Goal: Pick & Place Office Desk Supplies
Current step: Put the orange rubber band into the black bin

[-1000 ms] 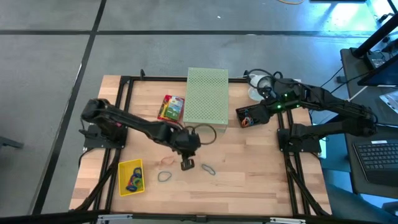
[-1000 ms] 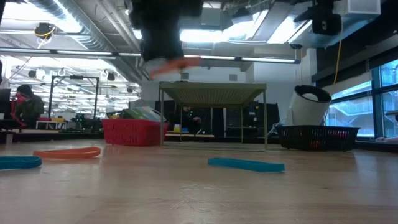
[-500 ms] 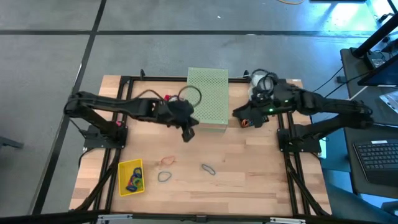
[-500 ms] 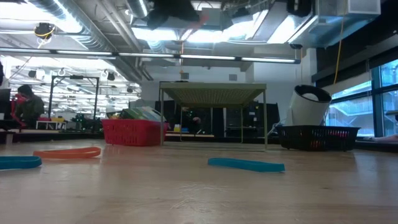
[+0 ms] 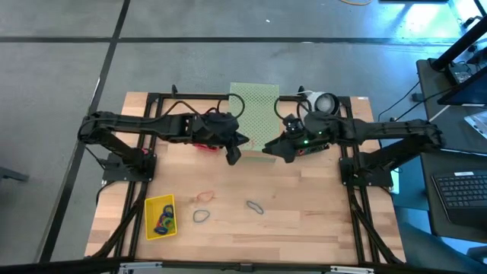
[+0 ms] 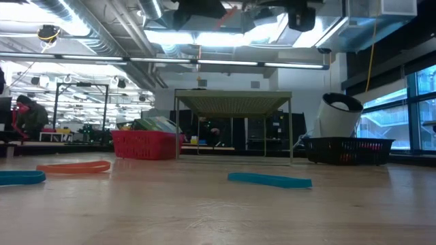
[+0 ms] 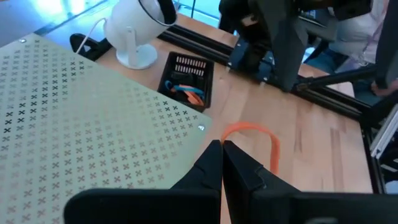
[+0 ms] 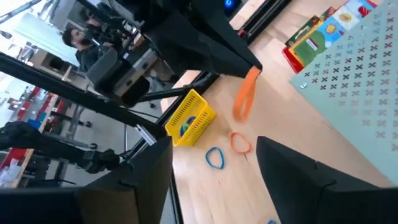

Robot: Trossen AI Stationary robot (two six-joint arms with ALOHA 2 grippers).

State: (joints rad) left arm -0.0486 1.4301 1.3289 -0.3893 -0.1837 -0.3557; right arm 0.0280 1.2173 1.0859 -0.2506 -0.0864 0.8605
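Beside the pale green perforated box (image 5: 255,114), the left gripper (image 7: 222,163) pinches an orange rubber band (image 7: 256,138) (its loop hangs free). At the box's other side, the right gripper (image 5: 268,149) hovers, jaws spread wide.

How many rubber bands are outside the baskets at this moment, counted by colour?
orange band on the table: 1
blue bands on the table: 2
hanging orange band, gripped by the left pincer: 1
Total: 4
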